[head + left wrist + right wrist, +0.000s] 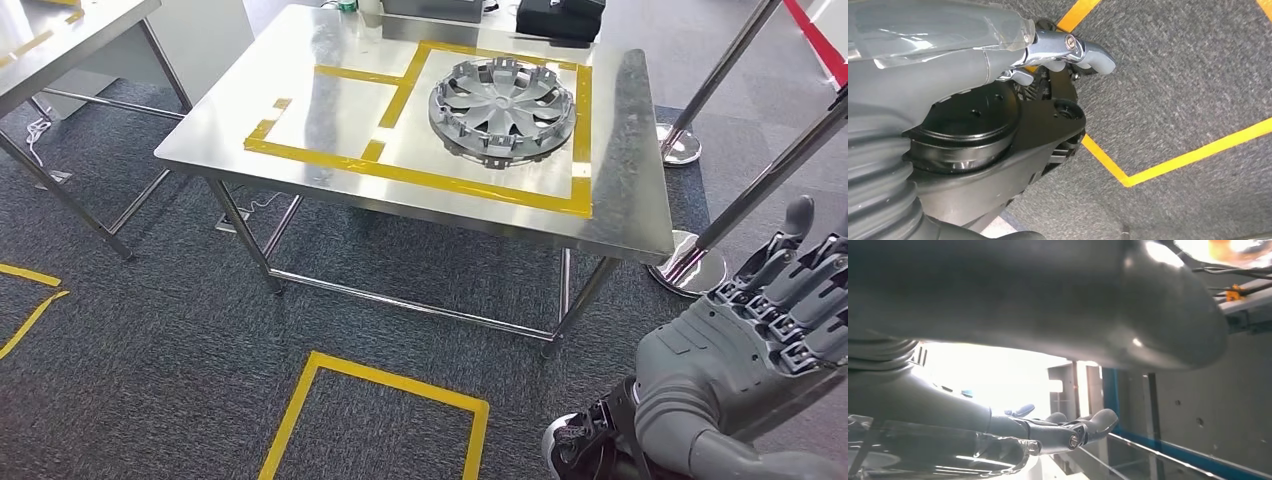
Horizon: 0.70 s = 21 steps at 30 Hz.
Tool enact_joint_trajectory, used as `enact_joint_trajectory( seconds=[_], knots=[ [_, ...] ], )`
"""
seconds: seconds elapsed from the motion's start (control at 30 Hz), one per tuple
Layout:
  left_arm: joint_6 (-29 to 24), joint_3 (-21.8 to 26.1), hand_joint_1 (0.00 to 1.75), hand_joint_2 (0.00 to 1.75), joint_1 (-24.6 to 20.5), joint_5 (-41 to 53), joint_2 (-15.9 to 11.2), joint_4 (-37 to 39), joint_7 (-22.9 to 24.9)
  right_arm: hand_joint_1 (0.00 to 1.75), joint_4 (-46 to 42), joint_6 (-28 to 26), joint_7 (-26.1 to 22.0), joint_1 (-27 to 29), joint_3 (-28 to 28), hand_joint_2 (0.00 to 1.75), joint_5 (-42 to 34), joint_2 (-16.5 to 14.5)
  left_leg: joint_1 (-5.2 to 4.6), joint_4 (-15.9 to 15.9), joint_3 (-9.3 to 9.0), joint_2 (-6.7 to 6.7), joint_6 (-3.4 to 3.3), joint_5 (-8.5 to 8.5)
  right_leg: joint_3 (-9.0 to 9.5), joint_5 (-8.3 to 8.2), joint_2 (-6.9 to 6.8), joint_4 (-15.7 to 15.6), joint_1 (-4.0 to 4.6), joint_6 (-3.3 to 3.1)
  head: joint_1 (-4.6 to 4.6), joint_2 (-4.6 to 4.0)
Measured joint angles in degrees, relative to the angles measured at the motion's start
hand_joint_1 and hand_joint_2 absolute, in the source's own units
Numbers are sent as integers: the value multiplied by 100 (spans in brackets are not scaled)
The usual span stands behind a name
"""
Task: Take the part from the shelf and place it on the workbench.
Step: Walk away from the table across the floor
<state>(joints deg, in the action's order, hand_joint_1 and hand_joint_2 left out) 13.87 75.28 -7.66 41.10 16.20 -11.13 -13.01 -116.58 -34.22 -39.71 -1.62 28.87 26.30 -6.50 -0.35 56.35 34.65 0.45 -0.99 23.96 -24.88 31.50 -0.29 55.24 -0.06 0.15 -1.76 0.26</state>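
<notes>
Now, from the head view we see the part (pixel 502 106), a grey wheel cover, lying flat on the steel workbench (pixel 300 60), inside the larger yellow tape rectangle (pixel 470 185) marked on the benchtop. A black case (pixel 560 17) sits at the far edge of the workbench, beyond the part. A chrome stanchion base (pixel 690 265) stands on the carpet just beside the workbench's near right leg, and a yellow floor square (pixel 375 415) lies on the carpet in front of the workbench. Our right hand (pixel 770 310) is raised well apart from the part, near that stanchion, its fingers stretched out and apart, holding nothing

At the left wrist we look down on grey carpet crossed by yellow tape lines; the left hand (pixel 1068 52) hangs with its fingers stretched out open and nothing between them

At the right wrist the right hand's fingers (pixel 1083 427) reach out straight against a bright background, holding nothing, with a blue-edged wall panel (pixel 1198 405) beyond them
</notes>
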Motion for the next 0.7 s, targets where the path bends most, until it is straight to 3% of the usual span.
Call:
enact_joint_trajectory(
  seconds=[0.07,0.1,0.13,0.2,0.23,0.27,0.3,0.33,0.4,0.47,0.5,0.57,0.63,0.7],
  knots=[
    [1,-1,0,175,3,23,-6,0,0,0,1,-32,-1,4,12,0,14,12,22,21,48,-8,71,-2,-89,-99,-13,-18,-10,-67,1,1],
    [3,-2,0,175,5,37,-9,0,0,0,1,-39,-1,6,16,0,23,15,32,123,96,-19,103,145,-145,-167,-25,-31,-24,-105,-9,1],
    [5,-3,0,175,6,50,-13,0,0,0,2,-44,0,11,17,0,38,15,44,330,170,-31,133,389,-214,-241,-37,-43,-41,-132,-14,1],
    [10,-5,0,175,8,74,-26,0,0,0,2,-52,0,28,20,0,74,15,72,1036,361,-41,184,975,-378,-377,-50,-31,-40,-150,-27,0],
    [11,-6,0,175,8,81,-34,0,0,0,2,-54,0,37,20,0,87,16,83,1388,427,-40,202,1127,-464,-445,-55,-21,-40,-141,-27,0],
    [11,-7,0,175,9,86,-44,0,0,0,2,-56,-1,45,19,0,96,15,93,1614,428,-39,213,1132,-558,-512,-60,-4,-42,-129,-28,0],
    [11,-7,0,175,10,88,-52,0,0,0,2,-57,-1,51,19,0,98,15,102,1643,336,-39,219,1017,-651,-571,-64,18,-47,-113,-28,0],
    [11,-7,0,175,10,90,-57,0,0,0,2,-57,-1,56,18,0,98,15,113,1459,138,-38,224,849,-744,-624,-66,43,-55,-92,-28,0],
    [11,-10,0,175,4,91,-58,0,0,0,-8,-56,-1,60,18,0,98,14,134,640,-476,-46,236,660,-886,-706,-67,106,-58,-34,-29,0],
    [9,-15,0,175,-6,91,-54,0,-2,0,-29,-37,0,60,17,0,96,13,128,-25,-895,-81,226,720,-971,-797,-70,146,-47,37,-22,1],
    [7,-17,0,175,-7,91,-53,0,-4,0,-38,-20,1,61,16,0,95,13,112,-150,-943,-97,205,752,-1002,-849,-74,147,-48,74,-17,1],
    [-4,-18,0,175,6,91,-54,0,-13,0,-42,22,3,67,11,0,88,14,100,-170,-848,-86,109,705,-1062,-886,-71,151,-69,145,-16,0],
    [-21,-18,0,175,17,90,-58,0,-26,0,-42,62,4,72,6,0,83,14,97,-175,-733,-48,-30,594,-1192,-550,-52,453,-84,199,-1,0],
    [-36,-17,0,175,18,87,-62,0,-37,0,-41,89,4,77,-1,0,83,15,69,-166,-600,-20,-115,470,-1423,33,-29,1231,-89,230,12,1]
  ],
)
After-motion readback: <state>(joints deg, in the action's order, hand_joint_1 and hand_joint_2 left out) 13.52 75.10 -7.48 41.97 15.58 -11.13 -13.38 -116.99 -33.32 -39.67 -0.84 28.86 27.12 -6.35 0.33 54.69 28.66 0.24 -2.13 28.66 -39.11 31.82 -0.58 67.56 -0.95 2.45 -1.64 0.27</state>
